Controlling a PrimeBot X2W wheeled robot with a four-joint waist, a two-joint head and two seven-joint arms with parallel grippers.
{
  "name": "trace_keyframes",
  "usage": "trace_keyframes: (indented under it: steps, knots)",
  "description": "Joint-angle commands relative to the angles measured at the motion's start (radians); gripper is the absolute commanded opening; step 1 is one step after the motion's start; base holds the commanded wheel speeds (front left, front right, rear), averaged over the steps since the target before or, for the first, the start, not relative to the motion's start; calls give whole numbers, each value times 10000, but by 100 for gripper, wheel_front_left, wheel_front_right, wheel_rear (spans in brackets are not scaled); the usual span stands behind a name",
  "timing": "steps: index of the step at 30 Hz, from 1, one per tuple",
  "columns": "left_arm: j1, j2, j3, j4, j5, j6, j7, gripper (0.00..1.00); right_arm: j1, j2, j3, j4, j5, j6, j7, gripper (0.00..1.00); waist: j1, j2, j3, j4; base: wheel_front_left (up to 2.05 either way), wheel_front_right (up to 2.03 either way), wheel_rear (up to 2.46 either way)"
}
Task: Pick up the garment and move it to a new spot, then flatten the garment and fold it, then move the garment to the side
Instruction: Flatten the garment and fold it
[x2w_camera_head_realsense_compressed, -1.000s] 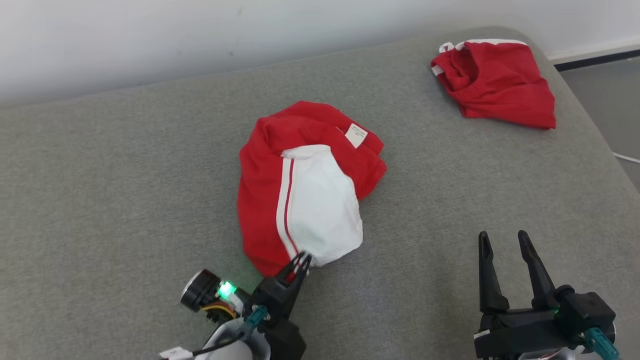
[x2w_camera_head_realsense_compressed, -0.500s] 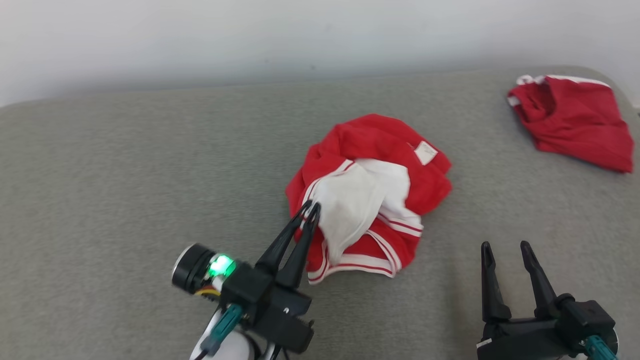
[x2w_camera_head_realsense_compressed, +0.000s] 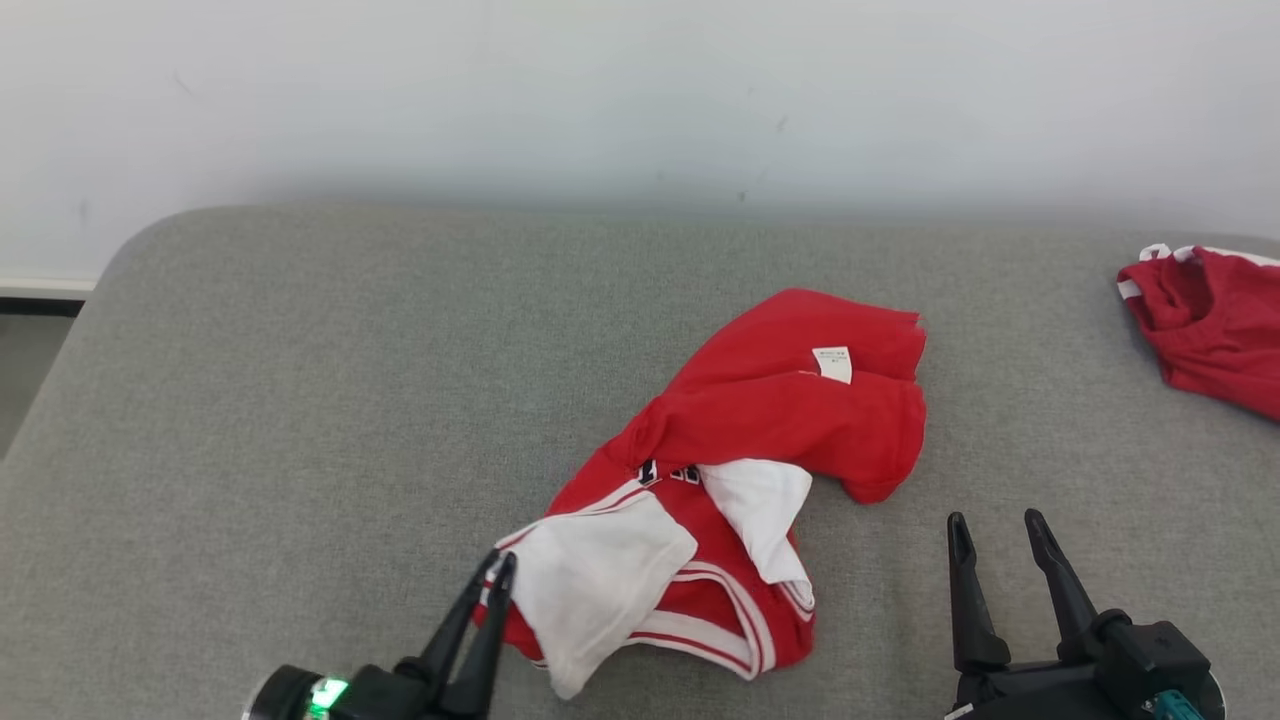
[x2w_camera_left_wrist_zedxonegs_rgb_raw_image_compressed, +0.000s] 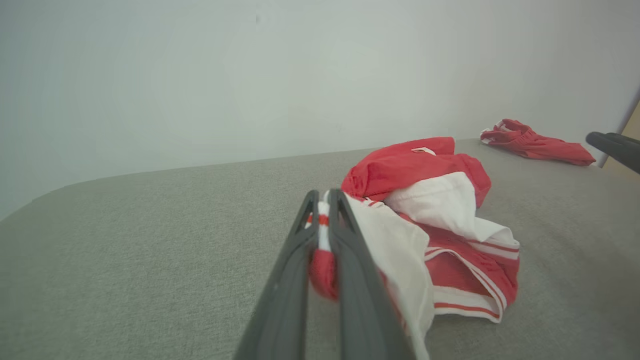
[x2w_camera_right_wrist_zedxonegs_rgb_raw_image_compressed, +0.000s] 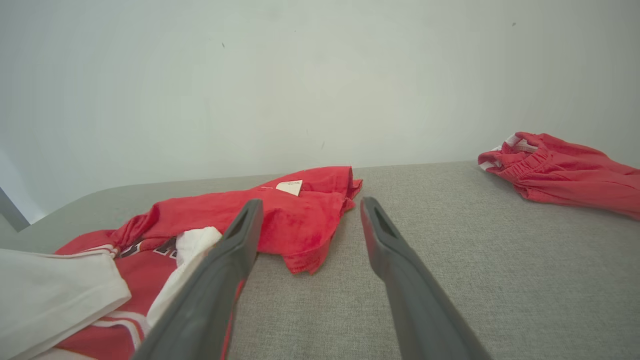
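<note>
My left end effector (x2w_camera_head_realsense_compressed: 500, 563) is clamped on a striped edge of the red jersey (x2w_camera_head_realsense_compressed: 790, 425), crumpled in the middle of the grey padded surface (x2w_camera_head_realsense_compressed: 300, 400); the right end effector (x2w_camera_head_realsense_compressed: 993, 522) stands apart, empty. I should pull low, slowly.

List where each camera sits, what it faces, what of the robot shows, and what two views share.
Head view: on the head, facing down at the grey cushion; left hand shut on the red and white garment, right hand open.
Left wrist view: on the left wrist, facing along its shut fingers over the garment toward the white wall.
Right wrist view: on the right wrist, facing past its open fingers at the garment.
Shared: both wrist views show the red shorts at right.
</note>
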Motion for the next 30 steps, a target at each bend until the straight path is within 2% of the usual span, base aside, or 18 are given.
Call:
trace_keyframes:
  steps: [1, 8, 17, 23, 26, 27, 28, 29, 30]
  knots:
    - [-7, 136, 160, -82, 2, -9, -30, 0, 104, 22, 12, 19, -36, -26, 0, 100, 2, -1, -140, -51, 0, 0, 0]
    - [-1435, 794, 613, 63, 270, -308, -30, 0, 2, 20, 31, -17, -30, -26, -1, 100, 2, -1, 0, -688, 0, 0, 0]
    - [-4705, 2461, 911, 1867, -205, -668, -30, 0, -431, 26, 26, -152, -4, -26, 1, 100, 2, -1, 903, -1805, 0, 0, 0]
    - [-6505, 3469, 309, 3585, -725, -675, -28, 0, -733, 28, -21, -253, 42, -26, 1, 100, 2, -1, 1613, -2360, 0, 0, 0]
    - [-7243, 3696, -69, 4353, -952, -678, -30, 0, -905, 29, 2, -294, 31, -26, 1, 100, 2, -1, 1863, -2478, 0, 0, 0]
    - [-7380, 3763, -212, 4592, -895, -678, -30, 24, -934, 22, 0, -291, 34, -26, 1, 100, 2, -1, 1921, -2503, 0, 0, 0]
    - [-7538, 3764, -316, 4743, -857, -679, -30, 78, -954, 26, -9, -293, 36, -26, 1, 100, 2, -1, 1953, -2505, 0, 0, 0]
    - [-7647, 3744, -371, 4911, -875, -679, -30, 100, -965, 26, -26, -296, 36, -26, 1, 100, 2, -1, 1969, -2498, 0, 0, 0]
    - [-7715, 3715, -419, 5050, -925, -679, -30, 100, -964, 25, -44, -296, 27, -26, 1, 100, 2, -1, 1970, -2480, 0, 0, 0]
